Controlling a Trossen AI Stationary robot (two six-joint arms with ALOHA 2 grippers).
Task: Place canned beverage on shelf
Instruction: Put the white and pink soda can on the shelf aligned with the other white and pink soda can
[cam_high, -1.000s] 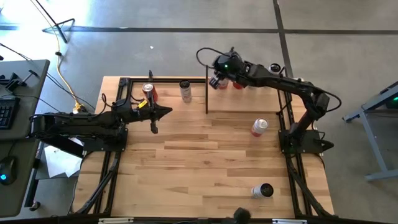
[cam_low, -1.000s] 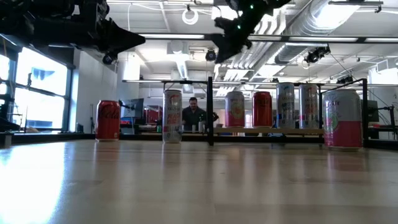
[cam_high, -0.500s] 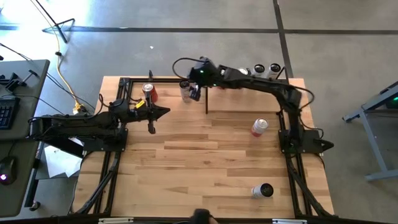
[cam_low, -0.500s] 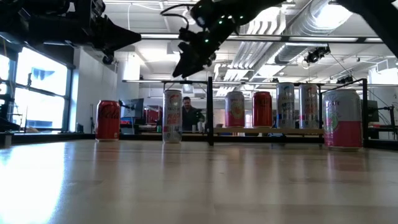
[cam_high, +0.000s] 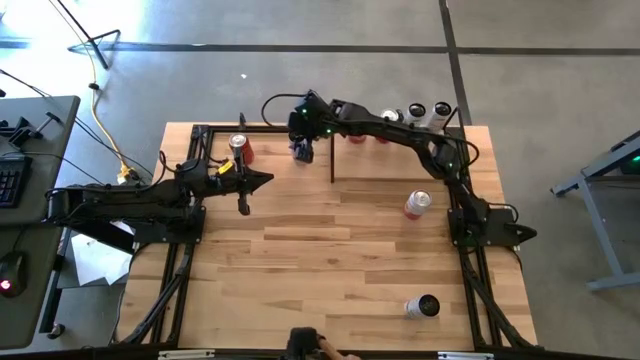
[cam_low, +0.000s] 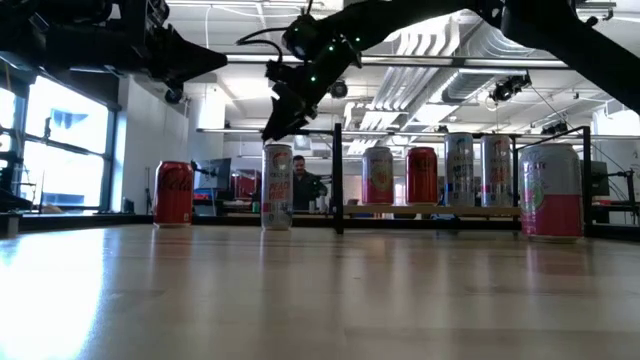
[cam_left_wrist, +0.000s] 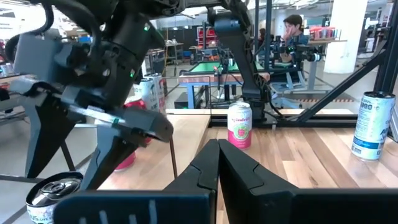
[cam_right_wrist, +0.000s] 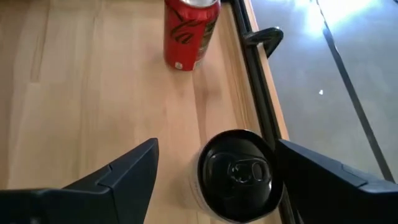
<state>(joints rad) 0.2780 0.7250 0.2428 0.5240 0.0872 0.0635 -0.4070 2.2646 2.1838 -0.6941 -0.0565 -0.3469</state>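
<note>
A black script logo of the Coca-Cola kind shows on the red can standing on the worktop, seen also on its side from the right wrist view, while print on the other cans is too small to read.

Four cans in a row on the shelf, right of its upright plate. Two cans left of the plate; right gripper directly above the nearer one. Two more cans on the tabletop in front of the shelf.
</note>
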